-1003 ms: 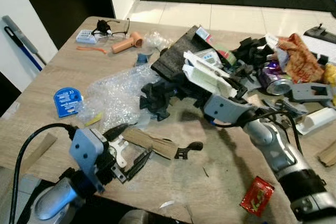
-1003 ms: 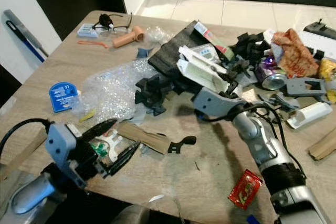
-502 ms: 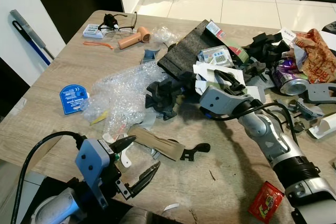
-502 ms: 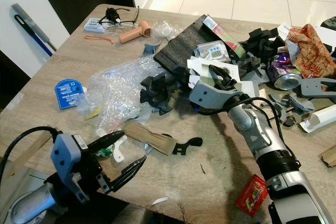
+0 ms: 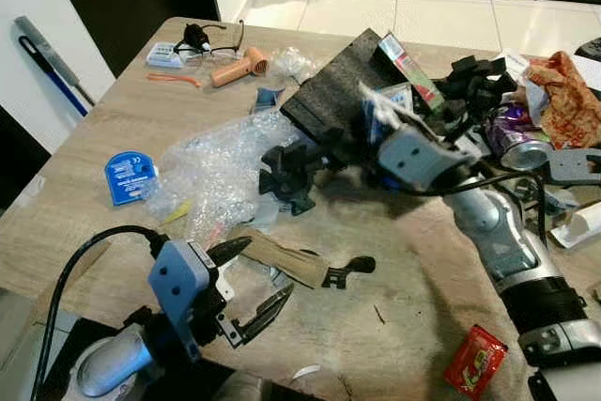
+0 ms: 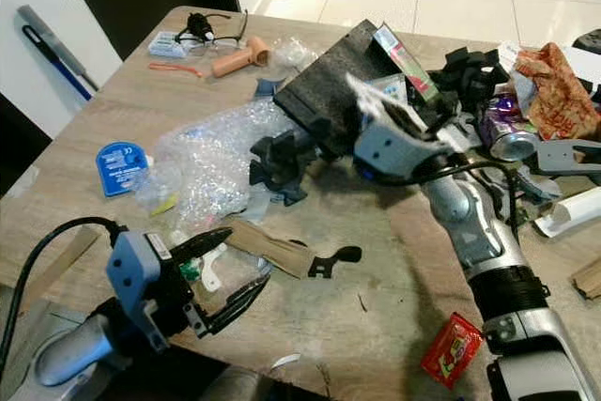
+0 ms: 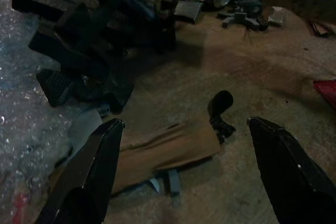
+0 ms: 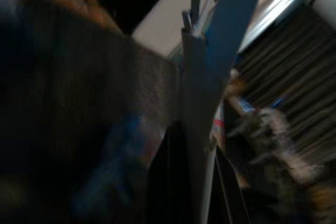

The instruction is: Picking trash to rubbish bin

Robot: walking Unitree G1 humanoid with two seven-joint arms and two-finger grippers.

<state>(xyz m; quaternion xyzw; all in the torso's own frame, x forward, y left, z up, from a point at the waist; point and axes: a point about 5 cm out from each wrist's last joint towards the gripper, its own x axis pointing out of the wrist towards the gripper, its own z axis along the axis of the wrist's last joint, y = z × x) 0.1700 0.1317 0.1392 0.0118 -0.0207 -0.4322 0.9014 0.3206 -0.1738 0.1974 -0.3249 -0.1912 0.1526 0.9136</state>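
Observation:
My right gripper [image 6: 406,117] is shut on a white cardboard piece [image 6: 376,96] and holds it tilted above the trash pile at mid-table. The right wrist view shows that pale sheet [image 8: 210,77] standing edge-on between the dark fingers [image 8: 168,182]. My left gripper [image 5: 249,279] stands open low at the table's front edge. Its fingers [image 7: 89,182] straddle a brown cardboard strip [image 7: 157,153] and a black hook-shaped part [image 7: 220,108] lying just beyond them. A small white scrap lies under the left fingers.
Bubble wrap [image 5: 221,161], black foam pieces [image 5: 291,171] and a dark felt slab [image 5: 338,91] crowd the middle. A dented can [image 5: 516,143] and an orange bag [image 5: 563,91] lie far right. A red sachet [image 5: 474,363] sits front right, a blue round tag [image 5: 127,176] left.
My right gripper has risen, lifting the white cardboard piece off the pile. The left gripper stays open near the front edge. The camera has shifted a little.

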